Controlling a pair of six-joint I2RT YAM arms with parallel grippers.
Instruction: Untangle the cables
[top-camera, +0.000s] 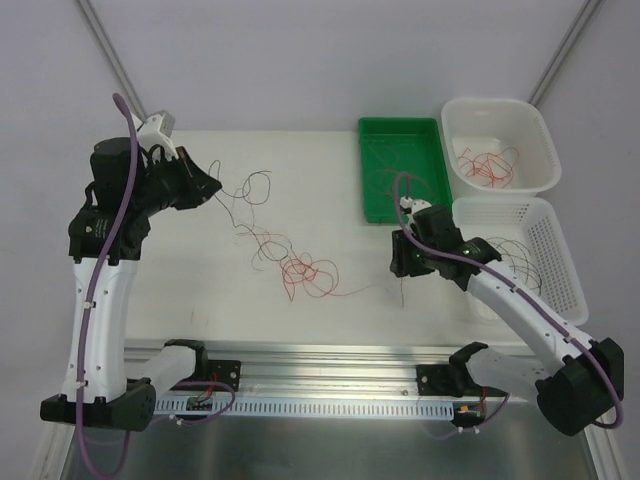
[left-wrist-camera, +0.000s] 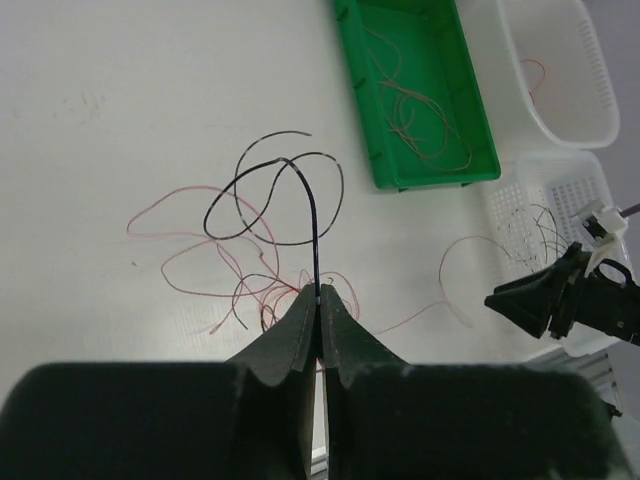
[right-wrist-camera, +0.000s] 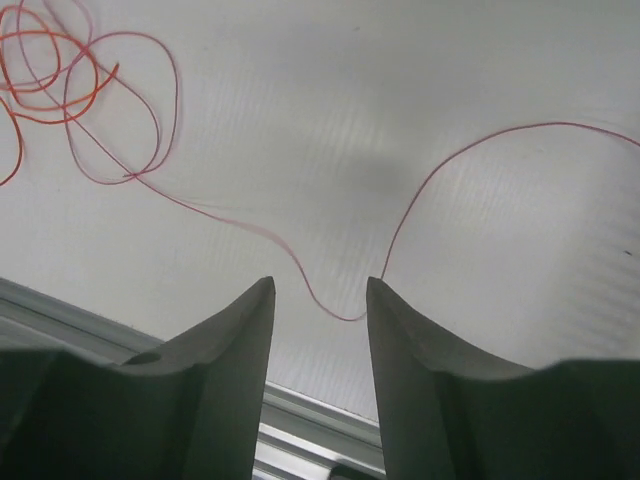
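A green tray (top-camera: 362, 170) sat upper middle on the white table (top-camera: 320, 160). Just right of it, at the upper right, stood a white tub (top-camera: 497, 104), with a white mesh basket (top-camera: 560, 260) directly below. An aluminium rail (top-camera: 330, 358) ran along the bottom.

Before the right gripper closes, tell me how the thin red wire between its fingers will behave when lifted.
Probably floppy: the red wire lies in loose curves, so it should drape from the right gripper. Likely very light, since it is hair-thin. It runs into the orange tangle, so lifting may drag those loops along.
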